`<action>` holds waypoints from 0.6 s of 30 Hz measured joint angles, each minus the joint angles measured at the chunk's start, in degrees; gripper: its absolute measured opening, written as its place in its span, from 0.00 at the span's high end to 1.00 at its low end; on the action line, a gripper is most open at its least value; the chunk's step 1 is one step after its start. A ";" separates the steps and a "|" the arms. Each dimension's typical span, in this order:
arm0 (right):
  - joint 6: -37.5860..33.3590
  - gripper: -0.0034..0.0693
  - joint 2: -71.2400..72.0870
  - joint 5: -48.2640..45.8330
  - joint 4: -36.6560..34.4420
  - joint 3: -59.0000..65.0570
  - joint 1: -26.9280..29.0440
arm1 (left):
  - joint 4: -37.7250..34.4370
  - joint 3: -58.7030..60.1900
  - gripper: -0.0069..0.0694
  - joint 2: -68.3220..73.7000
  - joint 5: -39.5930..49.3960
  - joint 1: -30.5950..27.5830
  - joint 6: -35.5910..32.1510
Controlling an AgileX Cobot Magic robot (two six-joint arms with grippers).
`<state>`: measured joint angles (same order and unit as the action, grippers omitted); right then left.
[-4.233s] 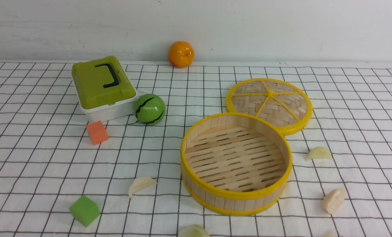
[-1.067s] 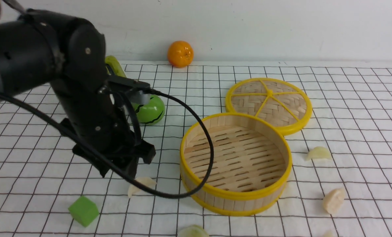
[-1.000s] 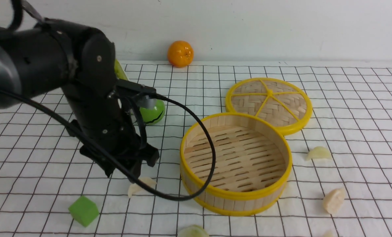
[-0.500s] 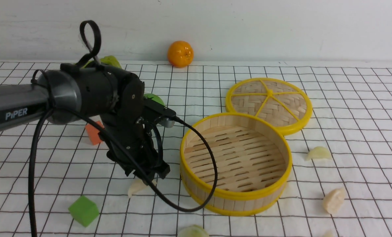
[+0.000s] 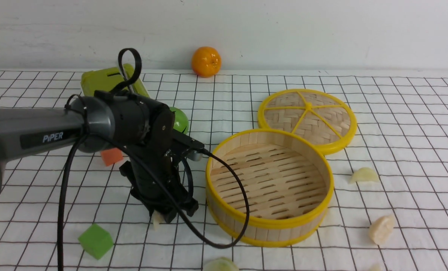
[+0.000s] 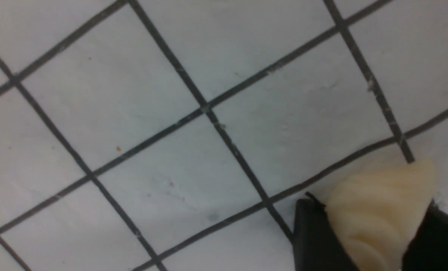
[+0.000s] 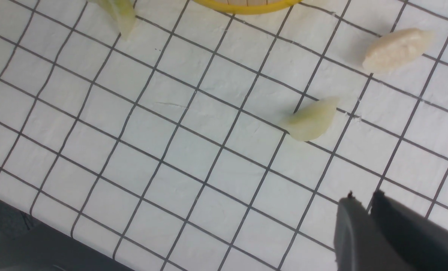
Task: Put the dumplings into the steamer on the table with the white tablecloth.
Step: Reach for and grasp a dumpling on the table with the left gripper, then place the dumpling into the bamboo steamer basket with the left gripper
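Now the left gripper (image 5: 171,214) is clamped on a cream ridged crescent toy dumpling (image 6: 378,210), low on the white grid-printed tablecloth (image 5: 39,195), just beside the round yellow-rimmed bamboo steamer (image 5: 269,224). The right gripper (image 7: 363,201) hangs over the cloth, fingers nearly together, gripping nothing.

round shallow bamboo steamer (image 5: 271,223) with yellow rims, upright and empty, on the white black-grid tablecloth (image 5: 415,150). glossy cream crescent dumplings (image 5: 365,175) lie around it: two well apart to its right, a greenish one at the near edge. one dumpling (image 6: 378,218), just left of its wall, sits pinched between the left gripper (image 5: 163,217) fingers.
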<state>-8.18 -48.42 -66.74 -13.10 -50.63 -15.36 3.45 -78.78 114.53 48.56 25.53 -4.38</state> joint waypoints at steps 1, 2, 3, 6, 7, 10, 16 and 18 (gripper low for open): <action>0.00 0.86 0.00 0.00 0.00 0.00 0.00 | 0.00 -0.29 0.65 -0.06 0.62 0.00 0.88; 0.00 0.86 0.00 0.00 0.00 0.00 0.00 | 0.00 -0.72 0.66 -0.26 1.61 0.00 1.32; 0.00 0.86 0.00 0.00 0.00 0.00 0.00 | 0.00 -0.82 0.66 -0.35 1.86 0.00 1.41; 0.00 0.85 0.00 0.00 0.00 0.00 0.00 | -0.48 -4.93 0.65 -1.88 6.99 0.00 2.20; 0.00 0.85 0.00 0.00 0.00 0.00 0.00 | -1.42 -7.94 0.65 -2.70 8.91 0.14 2.82; 0.00 0.85 0.00 0.19 0.00 0.00 0.00 | -4.97 -16.17 0.65 -4.30 13.08 0.94 3.90; 0.00 0.84 0.00 -0.32 -1.15 0.00 0.00 | -12.16 -33.91 0.65 -3.32 16.22 6.33 5.68; 0.00 0.84 0.00 -2.20 -2.40 0.00 0.00 | -12.20 -40.09 0.65 -0.83 16.84 9.04 8.32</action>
<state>-8.18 -48.42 -68.94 -15.49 -50.63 -15.36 -8.75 -118.87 113.70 65.41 34.57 3.94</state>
